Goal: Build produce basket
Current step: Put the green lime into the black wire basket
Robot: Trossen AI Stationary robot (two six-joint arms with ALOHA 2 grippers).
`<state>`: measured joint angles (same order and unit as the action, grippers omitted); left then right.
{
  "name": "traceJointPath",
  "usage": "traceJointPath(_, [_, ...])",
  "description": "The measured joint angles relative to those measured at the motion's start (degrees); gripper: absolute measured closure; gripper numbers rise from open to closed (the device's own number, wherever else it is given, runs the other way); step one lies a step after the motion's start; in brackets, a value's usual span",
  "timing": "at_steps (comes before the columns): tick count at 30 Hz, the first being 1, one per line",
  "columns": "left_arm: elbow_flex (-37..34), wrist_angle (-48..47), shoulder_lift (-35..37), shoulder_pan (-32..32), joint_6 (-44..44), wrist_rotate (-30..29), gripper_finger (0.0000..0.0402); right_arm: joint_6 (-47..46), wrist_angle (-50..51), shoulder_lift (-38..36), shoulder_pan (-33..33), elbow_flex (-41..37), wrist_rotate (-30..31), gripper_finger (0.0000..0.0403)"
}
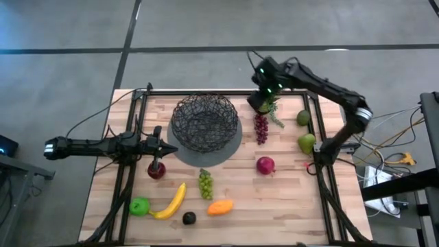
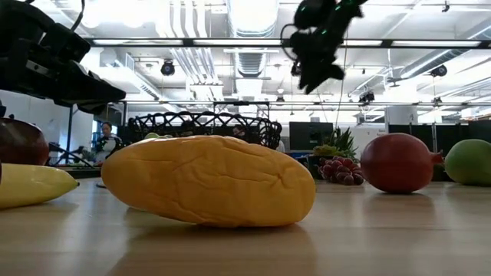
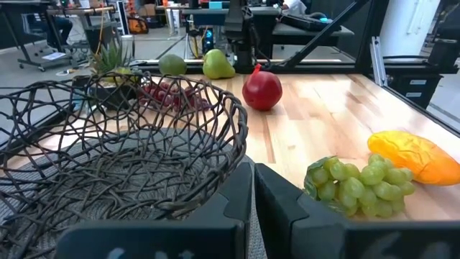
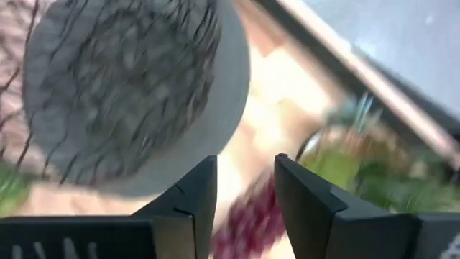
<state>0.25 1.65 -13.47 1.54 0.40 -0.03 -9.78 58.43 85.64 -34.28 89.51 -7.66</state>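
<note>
Wooden table (image 1: 288, 206), framed by dark rails. Far and centre on it, grey disc (image 1: 232, 145) carrying the empty dark wire basket (image 1: 204, 121). Left arm reaching in from the left edge, left gripper (image 1: 167, 148) just beside the basket's left rim, fingers (image 3: 287, 208) pressed together on nothing. Right arm bent in from the right, right gripper (image 1: 264, 88) raised over the far edge near a small potted plant (image 1: 269, 106), fingers (image 4: 198, 194) spread apart, empty.

Produce all outside the basket:
- yellow banana (image 1: 172, 202), near left, tip touching a green apple (image 1: 139, 206);
- orange fruit (image 1: 219, 206), near centre;
- green grapes (image 1: 205, 183), just nearer than the disc;
- purple grapes (image 1: 261, 128), right of the basket, beside the plant;
- dark red apple (image 1: 156, 169), under the left gripper;
- red fruit (image 1: 265, 165), right of centre;
- green pear (image 1: 306, 143) and another green fruit (image 1: 303, 118), along the right rail;
- dark avocado (image 1: 188, 218), near edge.
</note>
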Motion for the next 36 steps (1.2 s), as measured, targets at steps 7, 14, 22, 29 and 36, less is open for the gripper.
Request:
traceJointPath(7, [0.0,0.0,0.0,0.0,0.0,0.0,0.04,-13.3,5.5,-12.7,0.9,-17.2,2.7,0.028])
traceJointPath(14, [0.0,0.0,0.0,0.0,0.0,-0.1,0.04,-21.2,10.3,-17.5,-3.3,-29.2,9.4,0.0222])
traceJointPath(22, [0.0,0.0,0.0,0.0,0.0,-0.4,0.04,-21.4,9.9,-14.7,-11.8,-33.0,17.9,0.0122])
traceJointPath(29, [0.0,0.1,0.0,0.0,-0.1,-0.4,0.04,-18.5,8.4,-9.2,-19.8,-32.6,20.6,0.0066])
traceJointPath(36, [0.0,0.8,0.0,0.0,-0.2,-0.4,0.04,-23.1,6.2,-6.5,-17.7,-34.4,24.5,0.0067])
